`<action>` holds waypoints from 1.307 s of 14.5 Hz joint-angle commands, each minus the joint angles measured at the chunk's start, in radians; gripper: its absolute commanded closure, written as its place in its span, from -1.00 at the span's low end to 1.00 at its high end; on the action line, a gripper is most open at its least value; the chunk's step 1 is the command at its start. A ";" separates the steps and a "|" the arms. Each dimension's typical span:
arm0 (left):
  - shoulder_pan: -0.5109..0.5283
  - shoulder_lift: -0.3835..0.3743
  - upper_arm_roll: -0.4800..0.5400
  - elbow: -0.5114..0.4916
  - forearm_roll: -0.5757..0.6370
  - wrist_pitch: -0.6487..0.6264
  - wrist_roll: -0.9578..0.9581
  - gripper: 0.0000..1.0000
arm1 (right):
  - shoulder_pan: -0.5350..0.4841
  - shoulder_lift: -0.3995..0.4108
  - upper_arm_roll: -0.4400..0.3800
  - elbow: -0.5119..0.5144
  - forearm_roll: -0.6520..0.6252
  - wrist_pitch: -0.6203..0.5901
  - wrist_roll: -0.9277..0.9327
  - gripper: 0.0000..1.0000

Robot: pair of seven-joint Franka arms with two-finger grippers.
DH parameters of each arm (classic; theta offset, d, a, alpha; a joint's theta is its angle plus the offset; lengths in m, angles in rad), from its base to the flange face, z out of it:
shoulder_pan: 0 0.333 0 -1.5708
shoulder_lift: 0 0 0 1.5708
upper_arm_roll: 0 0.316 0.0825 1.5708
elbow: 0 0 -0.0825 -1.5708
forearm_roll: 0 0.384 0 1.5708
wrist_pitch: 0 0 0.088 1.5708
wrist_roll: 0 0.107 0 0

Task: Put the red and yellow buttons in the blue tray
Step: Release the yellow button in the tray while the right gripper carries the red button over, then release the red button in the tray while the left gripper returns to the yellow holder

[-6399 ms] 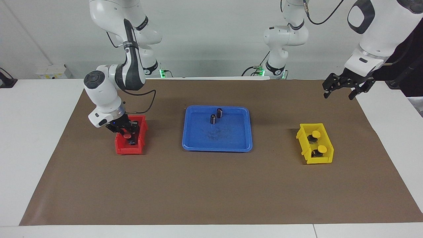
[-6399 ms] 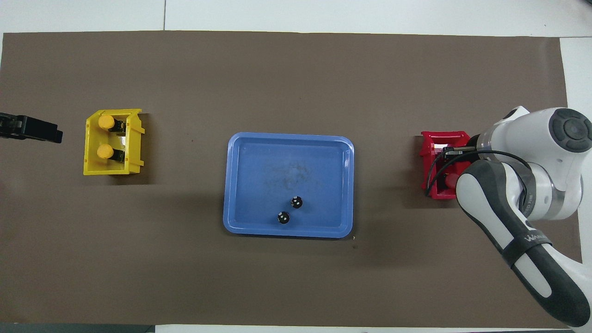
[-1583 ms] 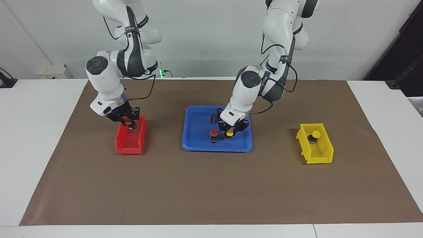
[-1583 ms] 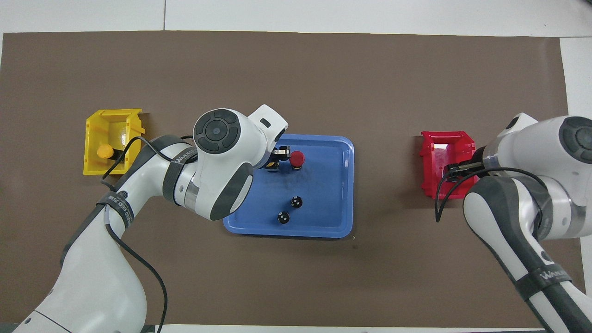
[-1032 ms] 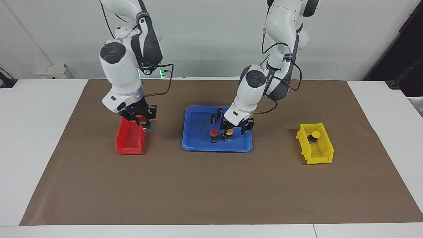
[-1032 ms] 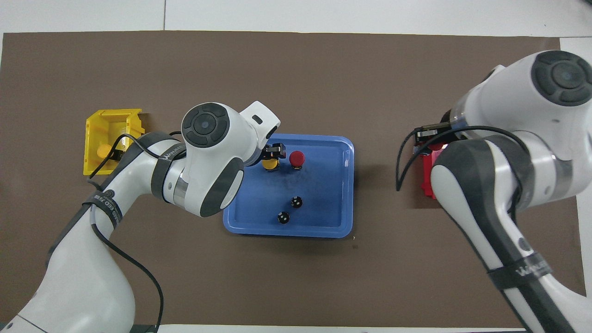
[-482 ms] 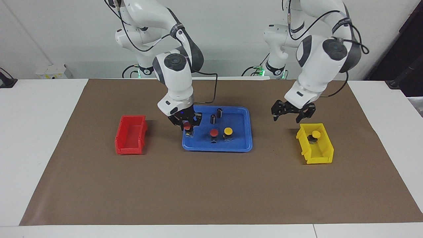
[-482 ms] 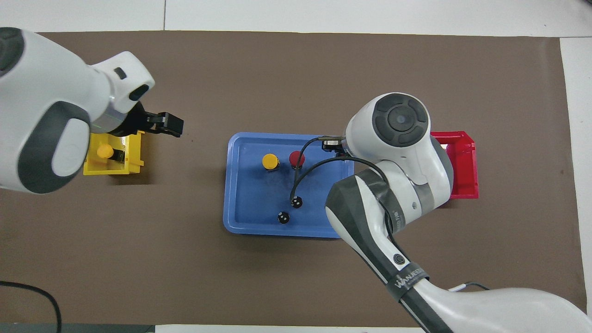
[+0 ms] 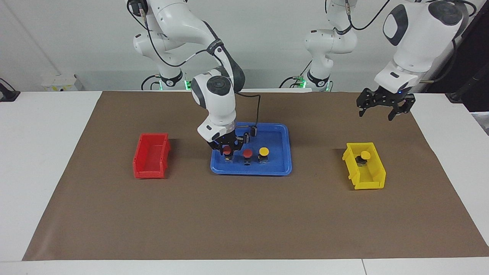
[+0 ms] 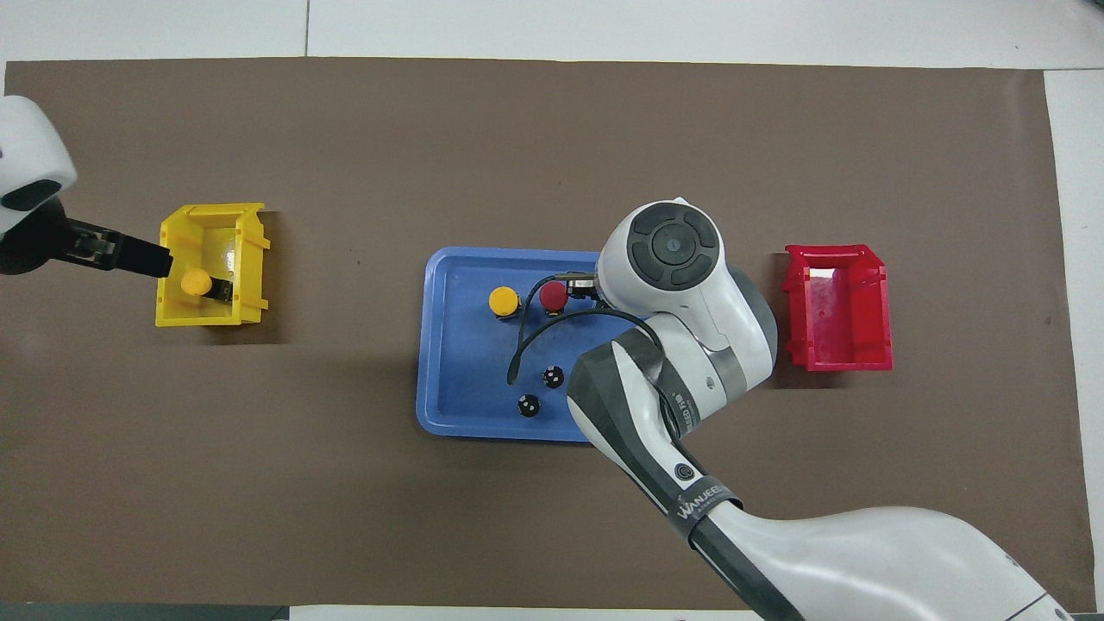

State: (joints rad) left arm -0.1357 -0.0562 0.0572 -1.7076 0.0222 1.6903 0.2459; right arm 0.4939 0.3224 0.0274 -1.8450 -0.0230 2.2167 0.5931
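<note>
The blue tray (image 9: 280,168) (image 10: 448,345) lies at the table's middle. In it stand a red button (image 9: 248,153) (image 10: 553,296) and a yellow button (image 9: 263,151) (image 10: 503,300) side by side. My right gripper (image 9: 228,148) is low in the tray, shut on the second red button (image 9: 227,150), beside the first; the arm hides it in the overhead view. The other yellow button (image 9: 365,155) (image 10: 196,281) sits in the yellow bin (image 9: 376,179) (image 10: 250,302). My left gripper (image 9: 378,110) (image 10: 138,256) is open and empty, raised over the bin's outer edge.
Two dark capless cylinders (image 9: 254,130) (image 10: 553,377) stand in the tray, nearer the robots than the buttons. The red bin (image 9: 151,168) (image 10: 838,354) stands empty toward the right arm's end. A brown mat (image 9: 244,221) covers the table.
My right gripper has carried the red button further into the tray and lower, beside the other red button. My left gripper has risen and drawn back toward the left arm's end.
</note>
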 commanded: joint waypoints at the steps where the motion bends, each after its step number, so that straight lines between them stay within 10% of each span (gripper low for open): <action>1: 0.022 0.000 -0.010 -0.016 0.019 0.035 0.021 -1.00 | 0.003 -0.002 -0.004 -0.022 -0.043 0.012 0.016 0.40; 6: 0.057 0.062 -0.010 -0.165 -0.017 0.317 0.012 -1.00 | 0.003 -0.005 -0.003 -0.040 -0.080 0.017 0.016 0.17; 10: 0.057 0.183 -0.010 -0.173 -0.033 0.440 -0.019 -0.76 | -0.009 -0.012 -0.004 0.015 -0.078 -0.020 0.016 -1.00; 14: 0.059 0.208 -0.010 -0.213 -0.050 0.471 -0.019 -0.37 | -0.112 -0.068 -0.014 0.186 -0.078 -0.211 0.002 -1.00; 19: 0.062 0.167 -0.008 -0.358 -0.050 0.566 -0.019 -0.34 | -0.245 -0.121 -0.014 0.371 -0.068 -0.475 -0.106 -1.00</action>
State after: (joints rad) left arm -0.0864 0.1650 0.0557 -1.9693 -0.0093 2.1925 0.2326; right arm 0.2949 0.2166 0.0011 -1.5374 -0.0865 1.8296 0.5492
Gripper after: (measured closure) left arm 0.326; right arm 0.000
